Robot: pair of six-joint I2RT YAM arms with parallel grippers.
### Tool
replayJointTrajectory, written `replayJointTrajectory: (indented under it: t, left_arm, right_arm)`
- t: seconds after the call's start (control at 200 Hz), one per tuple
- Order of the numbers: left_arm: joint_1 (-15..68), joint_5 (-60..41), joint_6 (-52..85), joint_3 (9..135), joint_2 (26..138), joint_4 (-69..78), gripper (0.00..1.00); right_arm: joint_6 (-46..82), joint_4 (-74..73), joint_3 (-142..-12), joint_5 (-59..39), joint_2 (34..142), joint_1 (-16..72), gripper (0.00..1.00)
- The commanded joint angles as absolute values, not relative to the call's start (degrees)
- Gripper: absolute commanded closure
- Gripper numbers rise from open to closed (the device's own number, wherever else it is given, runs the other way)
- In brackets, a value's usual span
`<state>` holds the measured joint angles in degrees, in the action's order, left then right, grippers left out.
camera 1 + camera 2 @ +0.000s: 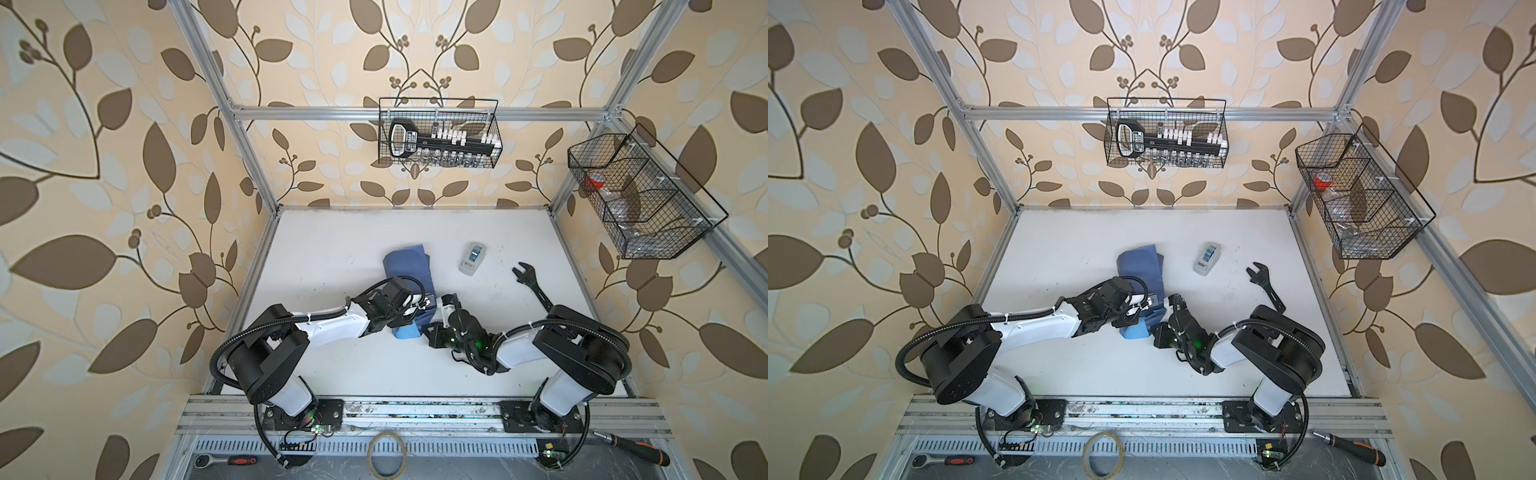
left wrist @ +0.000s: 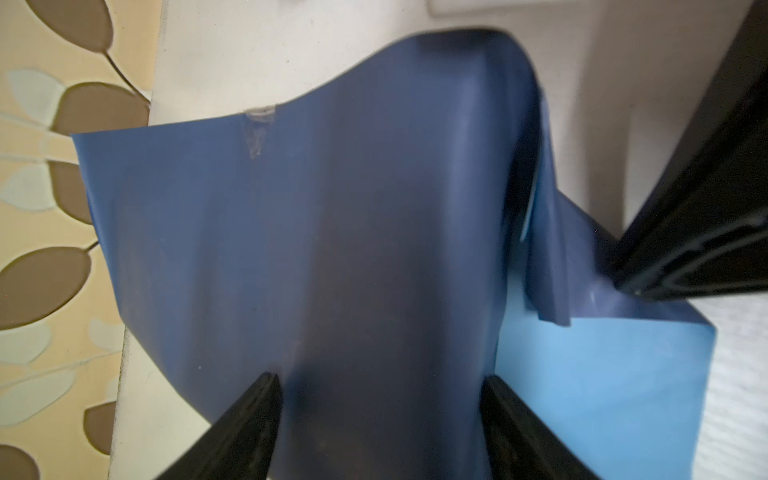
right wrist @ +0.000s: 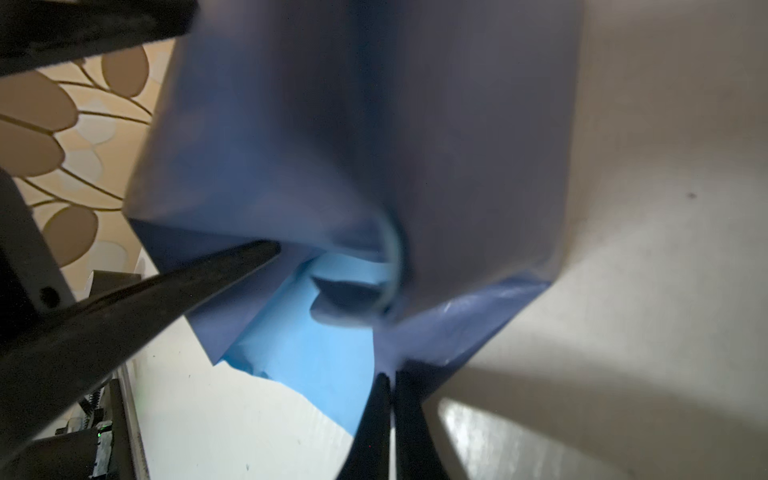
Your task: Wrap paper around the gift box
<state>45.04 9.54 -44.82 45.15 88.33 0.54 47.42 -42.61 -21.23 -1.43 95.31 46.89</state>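
On table (image 1: 332,249), left tool (image 2: 379,377) straddles, wide open, the paper (image 2: 374,208); right tool (image 3: 392,380), pinching its edge, should pull taut.

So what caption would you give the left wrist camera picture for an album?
The left gripper straddles the paper, draped dark side up over something hidden, its light-blue face showing alongside.

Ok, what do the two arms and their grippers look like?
Both alike: left arm and right arm have white link shells, black joints, black corrugated cable hoses, white zip ties. The left gripper and right gripper are black, with tapered fingers.
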Motion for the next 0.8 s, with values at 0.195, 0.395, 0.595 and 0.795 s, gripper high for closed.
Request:
replayJointTrajectory:
  t: [0.195,0.395,0.595,0.795]
  left_arm:
    - [45.35,8.7,-46.34,45.53,89.63,-3.69,0.24]
    - [45.35,8.79,-46.41,45.61,89.83,-3.6,0.24]
    - [45.34,8.8,-46.47,45.62,89.82,-3.6,0.24]
    - [45.35,8.88,-46.49,45.62,89.82,-3.69,0.24]
  right_arm:
    - [46.69,-40.86,-22.68,-5.62,97.03,42.72,0.91]
    - [45.95,-40.58,-22.94,-6.75,97.12,40.2,0.91]
    - [45.02,-40.02,-23.16,-7.63,97.29,38.32,0.91]
    - [45.87,-41.29,-22.09,-8.69,98.34,38.82,0.91]
